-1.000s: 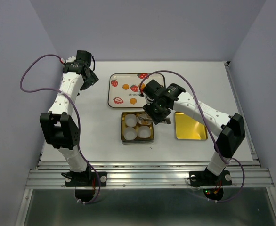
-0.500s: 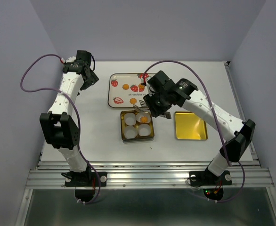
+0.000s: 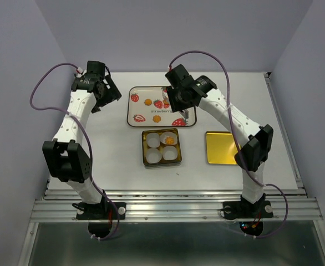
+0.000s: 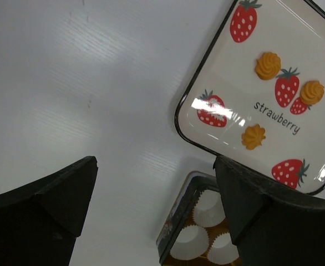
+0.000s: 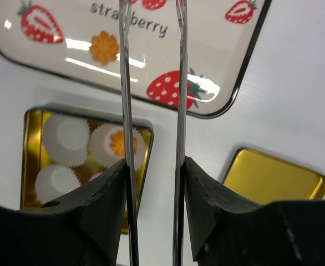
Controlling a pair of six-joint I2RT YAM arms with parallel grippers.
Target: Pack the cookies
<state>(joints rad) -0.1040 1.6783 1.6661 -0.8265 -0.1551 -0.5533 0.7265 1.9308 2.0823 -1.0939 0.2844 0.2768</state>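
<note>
Three cookies lie on the strawberry tray: one at the left, one near the front, one by the right arm's head. A fourth cookie sits in the back right paper cup of the gold tin. My right gripper hovers over the tray's right half, shut on metal tongs. The tongs' two arms stand apart; their tips run out of the wrist view. My left gripper is open and holds nothing, above the table left of the tray.
Three white paper cups in the tin hold nothing. The tin's gold lid lies flat to the right of the tin. The table's far edge meets the back wall just behind the tray.
The right arm has swung from over the tin back to above the tray, leaving a cookie in the back right cup. The left arm shifted only slightly.
</note>
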